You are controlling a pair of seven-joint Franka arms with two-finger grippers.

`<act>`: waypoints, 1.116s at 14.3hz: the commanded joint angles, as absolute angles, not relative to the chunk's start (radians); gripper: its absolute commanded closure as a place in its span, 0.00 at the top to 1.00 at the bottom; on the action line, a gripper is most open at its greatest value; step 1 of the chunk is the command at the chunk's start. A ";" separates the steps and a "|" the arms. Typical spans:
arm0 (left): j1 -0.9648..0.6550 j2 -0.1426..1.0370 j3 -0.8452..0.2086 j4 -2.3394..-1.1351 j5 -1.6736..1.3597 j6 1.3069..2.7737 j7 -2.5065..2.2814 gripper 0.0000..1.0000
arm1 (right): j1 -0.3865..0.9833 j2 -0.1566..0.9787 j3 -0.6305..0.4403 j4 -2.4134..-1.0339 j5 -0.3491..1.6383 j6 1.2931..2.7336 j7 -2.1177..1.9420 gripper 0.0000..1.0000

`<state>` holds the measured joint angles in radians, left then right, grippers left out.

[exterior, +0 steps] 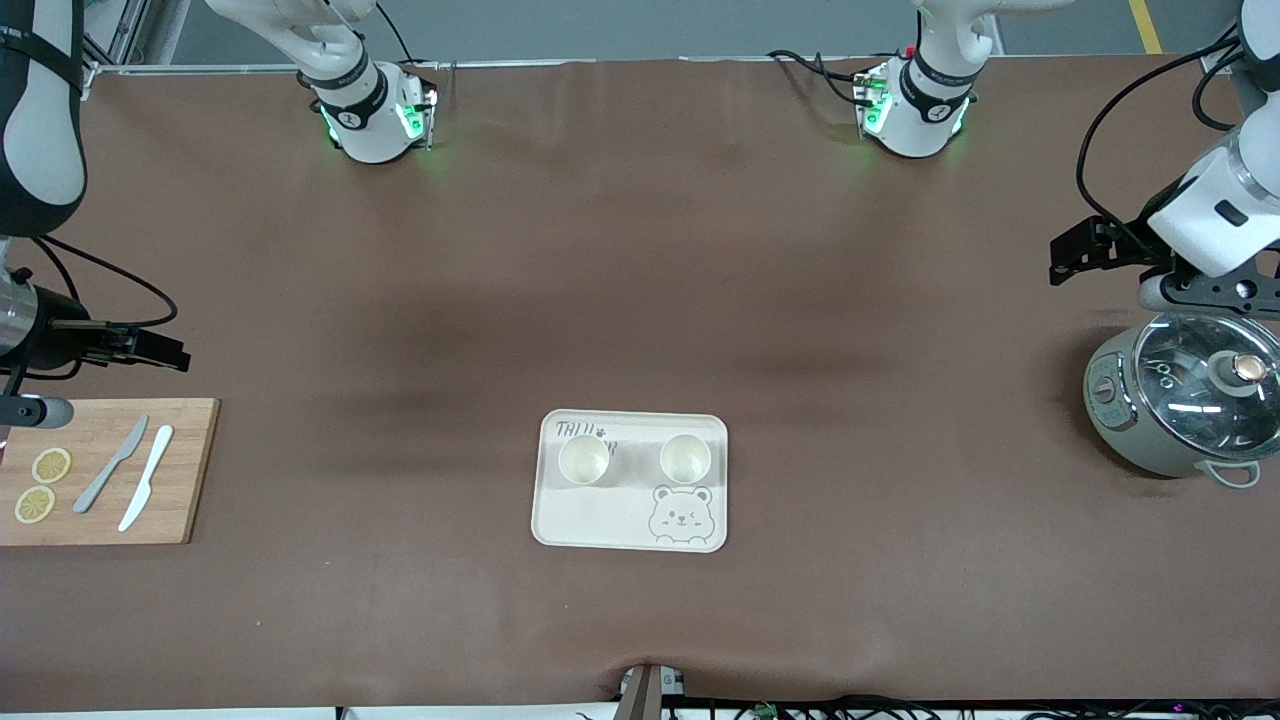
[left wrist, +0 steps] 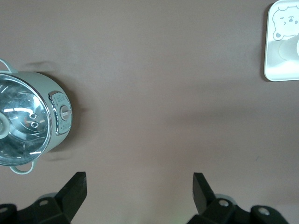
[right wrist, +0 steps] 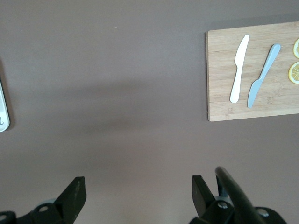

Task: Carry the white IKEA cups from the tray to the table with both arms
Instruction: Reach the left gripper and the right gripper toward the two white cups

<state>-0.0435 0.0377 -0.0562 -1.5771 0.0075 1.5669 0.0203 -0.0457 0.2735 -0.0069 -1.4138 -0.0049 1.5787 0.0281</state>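
Note:
Two white IKEA cups stand upright on the half of the cream bear tray (exterior: 600, 522) farther from the front camera. One cup (exterior: 584, 460) is toward the right arm's end, the other cup (exterior: 686, 458) toward the left arm's end. My left gripper (exterior: 1068, 258) hangs open over bare table beside the pot, far from the tray. In the left wrist view its gripper (left wrist: 139, 186) holds nothing, and a tray corner (left wrist: 275, 70) with one cup (left wrist: 290, 49) shows. My right gripper (exterior: 172, 352) hangs open beside the cutting board. The right wrist view shows the gripper (right wrist: 138, 189) empty.
A pale green pot (exterior: 1180, 400) with a glass lid sits at the left arm's end of the table. A wooden cutting board (exterior: 190, 470) at the right arm's end carries a grey knife (exterior: 110, 465), a white knife (exterior: 146, 478) and two lemon slices (exterior: 50, 465).

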 commanded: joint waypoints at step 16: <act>-0.299 0.507 -0.081 -1.177 -0.005 1.654 -0.284 1.00 | -0.005 0.273 0.005 -1.427 0.037 1.618 0.066 1.00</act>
<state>-0.2726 0.4261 -0.0870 -1.2792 -0.0069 1.6551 -0.2419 -0.0163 0.2743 0.0045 -1.4252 0.0122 1.6050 0.0373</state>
